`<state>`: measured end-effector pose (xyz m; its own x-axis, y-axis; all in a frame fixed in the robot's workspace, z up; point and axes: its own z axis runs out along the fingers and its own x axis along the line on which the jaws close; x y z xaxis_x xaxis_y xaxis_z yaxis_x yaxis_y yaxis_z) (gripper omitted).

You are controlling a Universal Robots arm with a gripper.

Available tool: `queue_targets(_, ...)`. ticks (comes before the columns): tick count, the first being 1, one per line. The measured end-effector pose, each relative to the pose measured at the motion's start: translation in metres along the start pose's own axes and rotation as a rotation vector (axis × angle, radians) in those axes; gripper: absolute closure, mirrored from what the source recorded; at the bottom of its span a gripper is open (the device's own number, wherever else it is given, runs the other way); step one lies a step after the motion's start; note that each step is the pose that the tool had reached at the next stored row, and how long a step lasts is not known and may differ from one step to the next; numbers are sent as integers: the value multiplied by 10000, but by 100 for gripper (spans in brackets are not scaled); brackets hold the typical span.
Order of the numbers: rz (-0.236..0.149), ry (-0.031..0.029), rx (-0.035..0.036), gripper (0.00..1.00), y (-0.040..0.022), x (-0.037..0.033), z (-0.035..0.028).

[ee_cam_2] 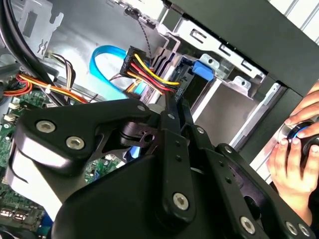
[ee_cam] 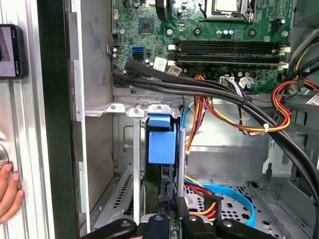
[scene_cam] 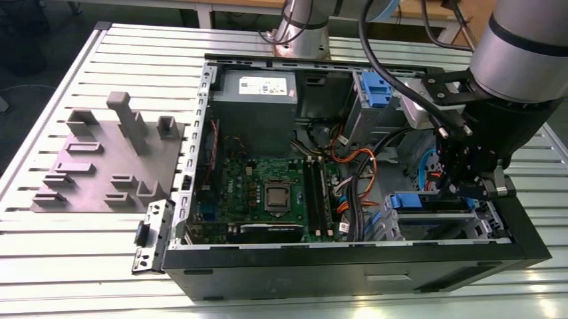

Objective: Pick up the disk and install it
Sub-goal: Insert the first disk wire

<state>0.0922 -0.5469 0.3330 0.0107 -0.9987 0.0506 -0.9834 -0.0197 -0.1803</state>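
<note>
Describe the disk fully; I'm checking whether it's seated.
The disk stands on edge inside the metal drive cage, seen edge-on: a thin dark slab framed by a blue plastic bracket with a tab. Coloured cables run beside it. The gripper sits at its near end. Its label is hidden.

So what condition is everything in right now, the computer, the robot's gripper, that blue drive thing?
Computer case: lying on its side, side panel off, insides exposed.
Disk: standing on edge in the drive bay, blue bracket outward.
Gripper: right at the disk's edge, jaws narrowed around it.
Power cable bundle: hanging loose beside the bay.
Grey fixture plate: on the table beside the case, holding nothing.
</note>
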Motion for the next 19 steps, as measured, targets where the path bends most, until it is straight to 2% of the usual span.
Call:
queue_targets(5, -363, -66, 37, 84, 7, 6, 2)
queue_targets(14, -367, -65, 60, 84, 10, 27, 19)
queue_targets(19, -376, -67, 104, 84, 12, 27, 27)
